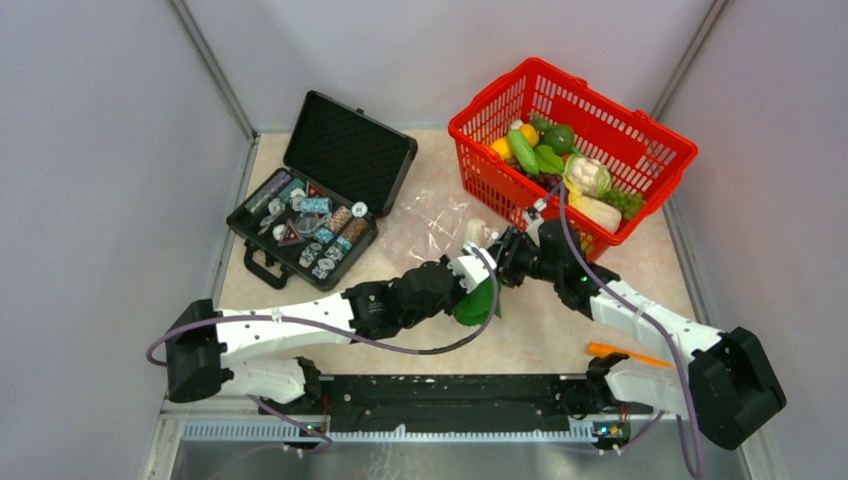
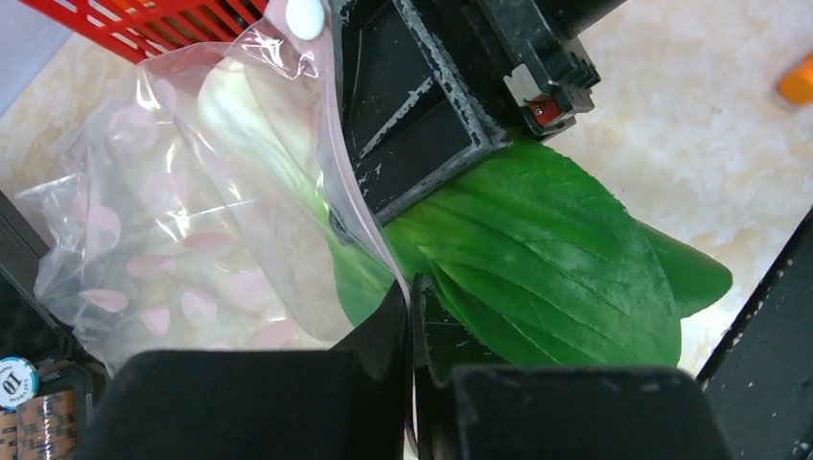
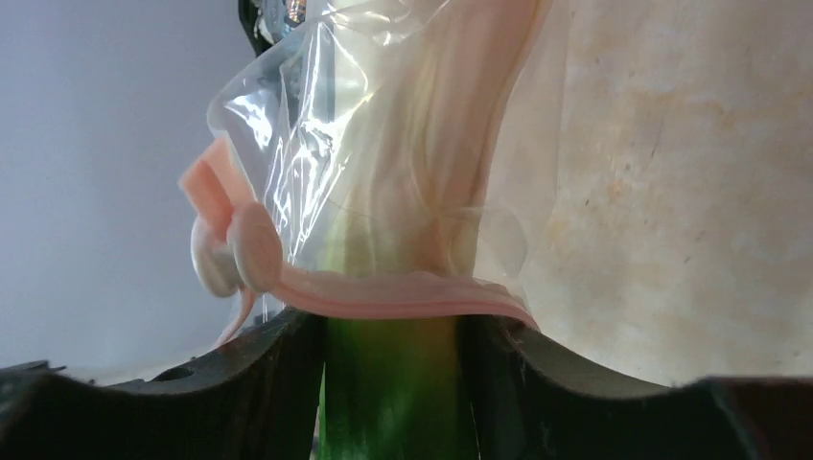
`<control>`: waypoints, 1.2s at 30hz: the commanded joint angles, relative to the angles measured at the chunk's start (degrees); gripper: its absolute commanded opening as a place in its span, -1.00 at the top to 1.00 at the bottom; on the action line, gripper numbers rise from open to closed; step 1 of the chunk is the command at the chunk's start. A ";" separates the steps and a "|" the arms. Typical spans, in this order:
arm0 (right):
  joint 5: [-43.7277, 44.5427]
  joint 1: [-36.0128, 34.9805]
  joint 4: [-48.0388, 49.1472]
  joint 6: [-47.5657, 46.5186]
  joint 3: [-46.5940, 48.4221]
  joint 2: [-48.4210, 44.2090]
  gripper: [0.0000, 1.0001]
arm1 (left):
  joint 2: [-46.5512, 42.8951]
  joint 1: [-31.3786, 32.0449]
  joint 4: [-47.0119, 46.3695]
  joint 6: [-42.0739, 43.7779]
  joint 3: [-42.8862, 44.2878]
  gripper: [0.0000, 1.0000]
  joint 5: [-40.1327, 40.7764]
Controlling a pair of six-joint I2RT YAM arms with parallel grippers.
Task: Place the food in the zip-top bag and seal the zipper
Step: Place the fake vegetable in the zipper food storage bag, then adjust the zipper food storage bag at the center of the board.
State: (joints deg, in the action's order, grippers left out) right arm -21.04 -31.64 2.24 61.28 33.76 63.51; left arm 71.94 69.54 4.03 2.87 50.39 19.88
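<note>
An open black case point(image 1: 350, 150) sits left of the red basket point(image 1: 490, 180).

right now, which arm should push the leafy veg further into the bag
Right. The right gripper's open jaws are around the leafy piece, its white end already inside the zip-top bag mouth. The left gripper is pinching the bag's edge, so it is likely best kept there.

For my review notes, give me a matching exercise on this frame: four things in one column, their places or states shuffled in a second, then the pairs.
1 leafy vegetable
2 black case
3 red basket
4 orange piece

A lid open, far left
B lying alone, near right
C partly inside the zip-top bag
D far right, holding food

Pairs: 1-C, 2-A, 3-D, 4-B
</note>
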 commanded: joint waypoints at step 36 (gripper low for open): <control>18.44 -6.86 -16.26 -25.44 12.12 -10.06 0.24 | -5.80 -14.78 4.07 -14.59 14.27 1.00 -3.74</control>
State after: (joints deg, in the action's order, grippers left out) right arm -6.92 -37.41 -12.47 38.09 41.80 53.41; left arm 67.22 55.05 10.39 -10.79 62.63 15.92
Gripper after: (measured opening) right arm 0.499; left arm 0.001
